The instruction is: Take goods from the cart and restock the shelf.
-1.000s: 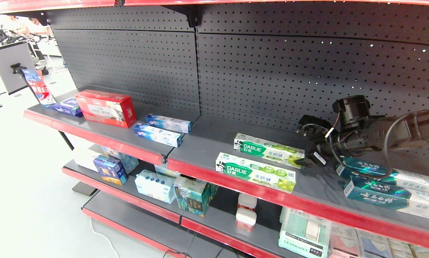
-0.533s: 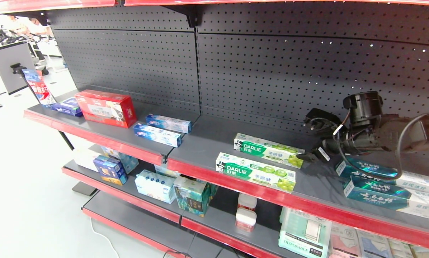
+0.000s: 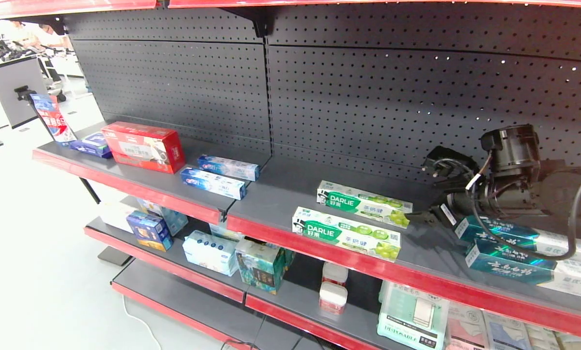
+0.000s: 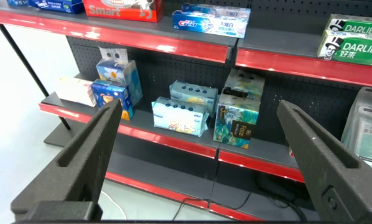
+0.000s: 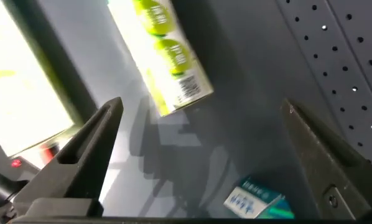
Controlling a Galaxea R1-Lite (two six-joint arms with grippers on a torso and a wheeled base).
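So the right gripper (image 5: 201, 109) has its fingers spread wide with nothing between them. In the head view it sits at the middle right of the frame, low over the shelf (image 3: 281, 189) and just beside the right end of the rear green toothpaste box (image 3: 363, 203). Can't tell if it's actually touching it. From the wrist camera that box end shows lime pictures and a barcode.

The front green toothpaste box (image 3: 346, 233) lies parallel to it, right at the red shelf edge. Both have white and green labels. Further right, under the arm, are 2 teal boxes (image 3: 519, 236) with shiny labels.

Left of center there are 2 blue boxes (image 3: 213, 183), then a big red box (image 3: 142, 146) toward the upper left.

The left gripper (image 4: 196, 109) is spread wide too and holds nothing. It faces the lower shelves, where a pack of tissues (image 4: 181, 115) sits.
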